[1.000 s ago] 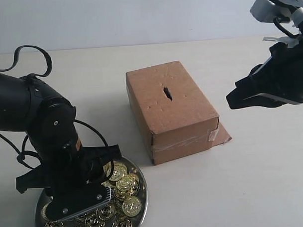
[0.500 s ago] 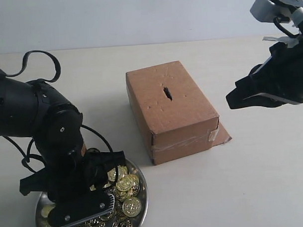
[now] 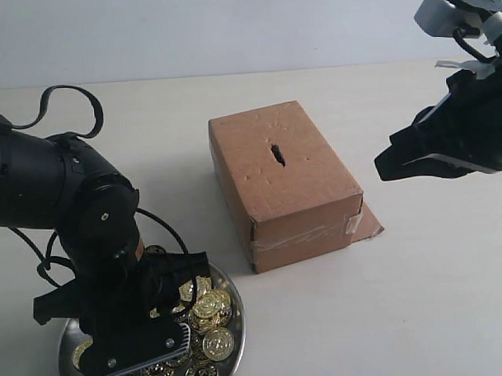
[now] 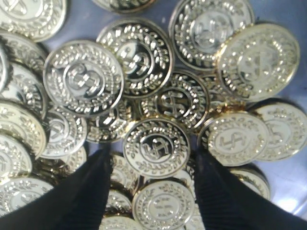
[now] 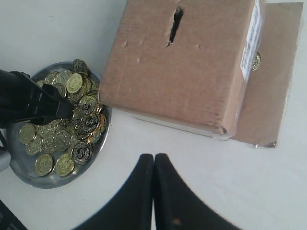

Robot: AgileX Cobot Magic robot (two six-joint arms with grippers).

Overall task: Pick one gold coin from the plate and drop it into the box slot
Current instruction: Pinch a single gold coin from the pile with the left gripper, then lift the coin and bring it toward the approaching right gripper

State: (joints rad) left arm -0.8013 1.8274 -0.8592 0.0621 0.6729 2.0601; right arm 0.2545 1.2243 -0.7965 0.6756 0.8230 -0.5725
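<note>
The silver plate [image 3: 235, 335] at the lower left holds a heap of gold coins [image 3: 214, 305]. My left gripper [image 4: 152, 155] hangs open right over the heap, with one coin [image 4: 156, 147] lying between its fingertips [image 4: 96, 165]; the arm hides much of the plate in the exterior view. The brown cardboard box [image 3: 284, 183] stands in the middle with its dark slot [image 3: 278, 154] on top. Far to the right of the box my right gripper [image 5: 154, 157] is shut on nothing, high above the table. The right wrist view shows the plate [image 5: 19, 165], box [image 5: 192, 62] and slot [image 5: 175, 25].
A loose cardboard flap [image 3: 369, 225] lies flat at the box's right base, and clear tape [image 3: 302, 240] crosses its near end. A coin [image 5: 256, 61] shows behind the tape at the box's end. The table [image 3: 404, 315] is pale beige.
My left arm has barely moved over the plate. The right arm and box have not moved.
</note>
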